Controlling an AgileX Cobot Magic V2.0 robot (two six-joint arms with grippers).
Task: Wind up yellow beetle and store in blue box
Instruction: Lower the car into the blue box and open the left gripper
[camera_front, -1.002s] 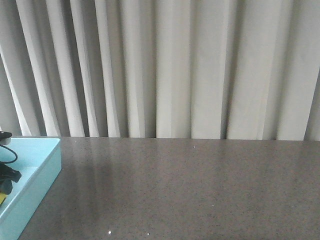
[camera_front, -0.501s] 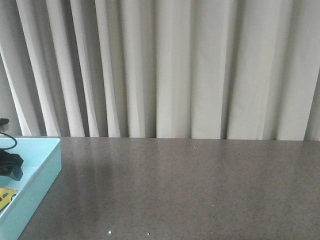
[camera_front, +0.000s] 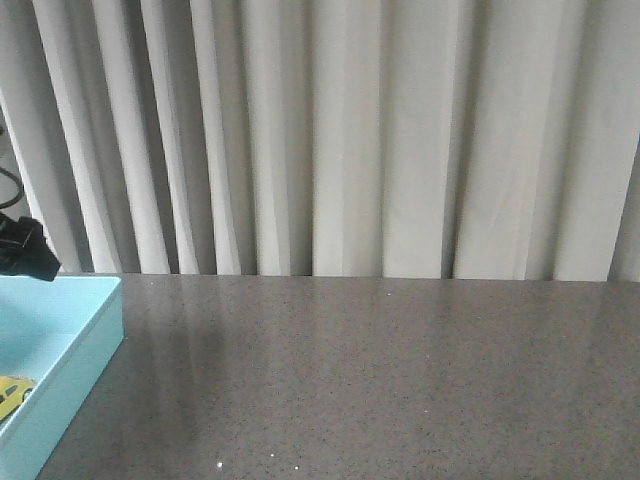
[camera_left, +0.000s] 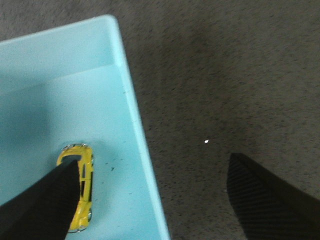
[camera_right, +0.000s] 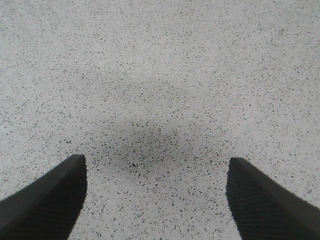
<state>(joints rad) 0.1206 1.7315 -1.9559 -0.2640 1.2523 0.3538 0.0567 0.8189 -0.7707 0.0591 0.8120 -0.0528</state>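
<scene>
Speckled grey table (camera_front: 380, 380) under blue box (camera_front: 85, 345)

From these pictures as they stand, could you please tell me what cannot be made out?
- Yellow beetle: in the left wrist view one finger of the left claw covers part of it; in the front view only a sliver shows at the frame edge.
- Blue box: cut off by the left edge in the front view.
- Beetle's winding part: not visible.
- Right claw: out of the front view.
</scene>
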